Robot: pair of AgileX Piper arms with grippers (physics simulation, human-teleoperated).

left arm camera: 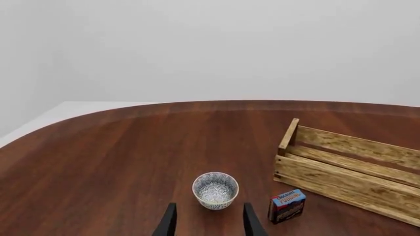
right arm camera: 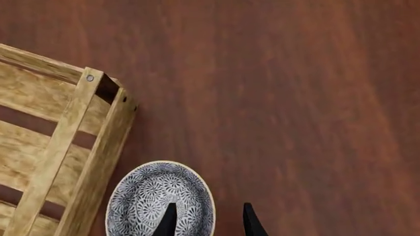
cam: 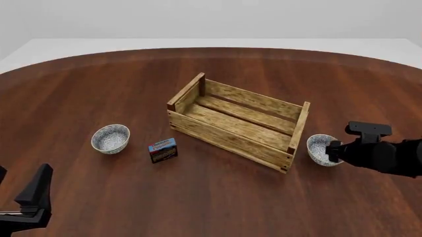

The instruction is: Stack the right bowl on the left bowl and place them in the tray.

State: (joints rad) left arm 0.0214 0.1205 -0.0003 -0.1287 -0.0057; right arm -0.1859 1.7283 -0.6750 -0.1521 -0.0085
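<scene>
Right now we see the tray (cam: 237,126) sitting near the middle of the dark wooden surface (cam: 211,197), set at a slant, open-topped and with nothing inside it. We take the tray as our landmark for everything else.

The right bowl (cam: 321,149) stands upright on the surface just beside the tray's near right corner post — close to it, though from the right wrist view a thin strip of surface shows between them. The right hand (right arm camera: 206,219) is down at this bowl: its fingers are apart, one over the bowl's patterned inside and the other outside the rim (whether either finger touches the rim we cannot tell). The bowl rests on the surface.

The left bowl (cam: 110,138) stands upright well to the left of the tray, on its near side. Between that bowl and the tray lies a small blue-and-red box (cam: 163,150), near the tray's left near corner yet not touching it.

The left hand (left arm camera: 208,220) hovers well short of the left bowl — its fingers spread apart, holding nothing, far from the tray.
</scene>
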